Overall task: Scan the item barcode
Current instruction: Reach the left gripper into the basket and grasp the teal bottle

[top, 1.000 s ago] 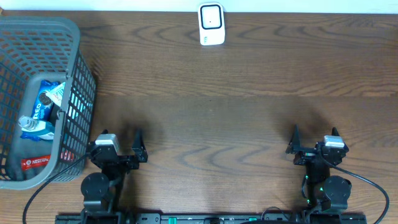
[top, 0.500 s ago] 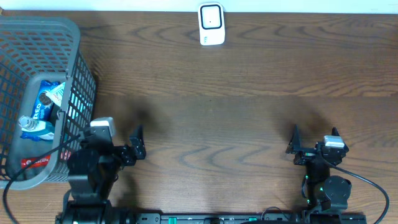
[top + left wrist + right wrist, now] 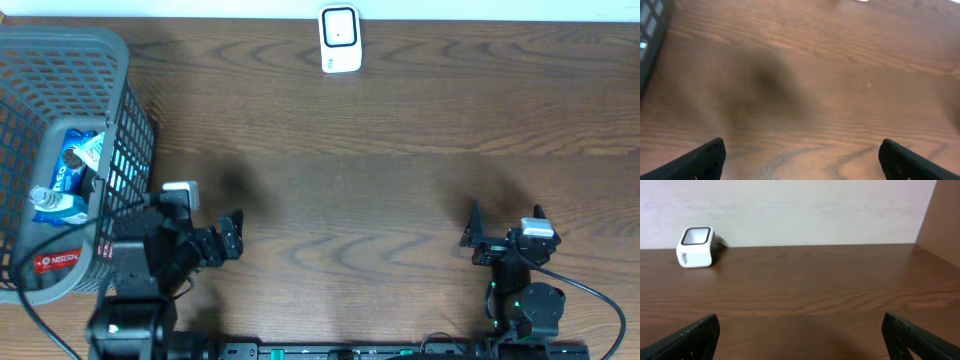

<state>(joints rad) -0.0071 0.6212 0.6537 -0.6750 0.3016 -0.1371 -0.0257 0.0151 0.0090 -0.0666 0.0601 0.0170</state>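
While wide apart and empty, left fingers (image 3: 232, 238) near basket (image 3: 137, 150), right fingers (image 3: 474, 228) over table (image 3: 380, 170).

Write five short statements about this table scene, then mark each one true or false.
1. A white box-shaped scanner stands at the far edge of the brown wooden table. True.
2. The left fingers grip a packet. False: they are spread open with only bare wood between them.
3. The grey plastic mesh basket holds packaged goods, among them a blue packet. True.
4. The basket sits on the right arm's side. False: it is on the left side, next to the left arm.
5. The right fingers are open and hold nothing. True.
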